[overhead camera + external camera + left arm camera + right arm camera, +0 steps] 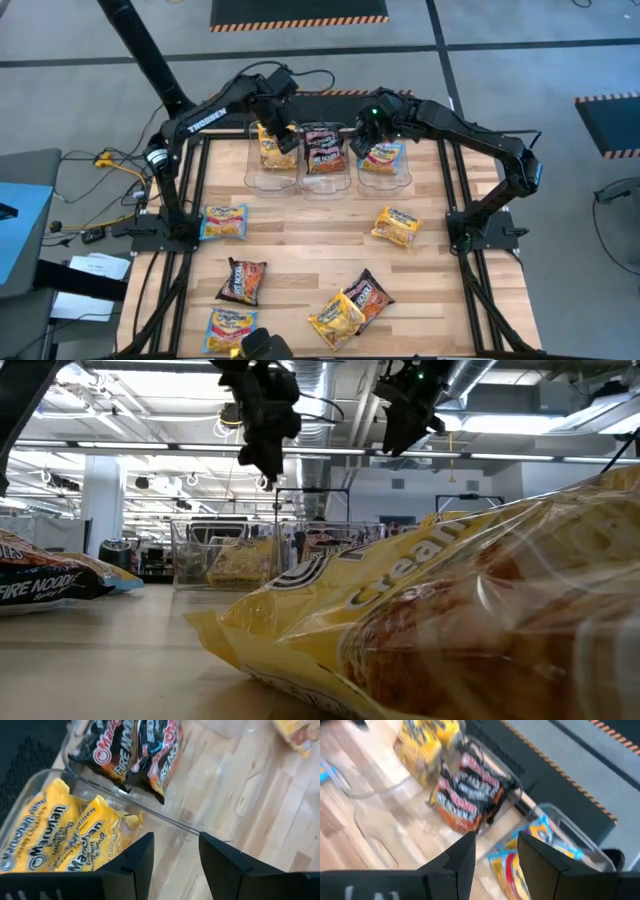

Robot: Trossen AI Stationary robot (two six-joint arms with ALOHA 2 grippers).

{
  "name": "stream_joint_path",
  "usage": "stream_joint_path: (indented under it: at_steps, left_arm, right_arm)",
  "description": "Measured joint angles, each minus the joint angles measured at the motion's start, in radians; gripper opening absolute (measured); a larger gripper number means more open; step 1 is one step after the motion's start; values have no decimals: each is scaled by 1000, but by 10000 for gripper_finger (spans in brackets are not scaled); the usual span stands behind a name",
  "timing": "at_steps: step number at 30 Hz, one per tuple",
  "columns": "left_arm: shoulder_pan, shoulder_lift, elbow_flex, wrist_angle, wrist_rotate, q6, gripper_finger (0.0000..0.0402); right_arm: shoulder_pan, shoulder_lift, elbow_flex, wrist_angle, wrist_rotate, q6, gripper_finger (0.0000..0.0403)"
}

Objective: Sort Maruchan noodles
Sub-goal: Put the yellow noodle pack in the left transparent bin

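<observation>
- Left arm reaches from the left edge toward upper centre of the high view; left end effector [282, 135] hangs there, fingers [139, 857] parted with nothing between.
- Right arm bends in from the right edge; right end effector [366, 140] sits upper centre, fingers [461, 855] apart, empty.

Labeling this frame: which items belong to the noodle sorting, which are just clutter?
Job:
loose packets on the table
yellow packets, dark packets, blue packets already in the three clear bins
left gripper, right gripper, both empty

Clutter:
cables
papers
</observation>
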Motion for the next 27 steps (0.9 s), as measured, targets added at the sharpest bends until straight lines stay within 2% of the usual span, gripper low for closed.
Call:
stream_joint_path:
  at_steps: [8, 14, 27]
  left_arm:
    - [0, -94, -3, -56, -2, -14, 142]
    - [-4, -156, -3, -89, 0, -39, 142]
    - [-102, -261, -4, -151, -1, -59, 142]
  right_arm:
    - [0, 0, 0, -224, -10, 44, 170]
    - [18, -1, 0, -374, -105, 86, 170]
    - [199, -1, 0, -598, -129, 245, 170]
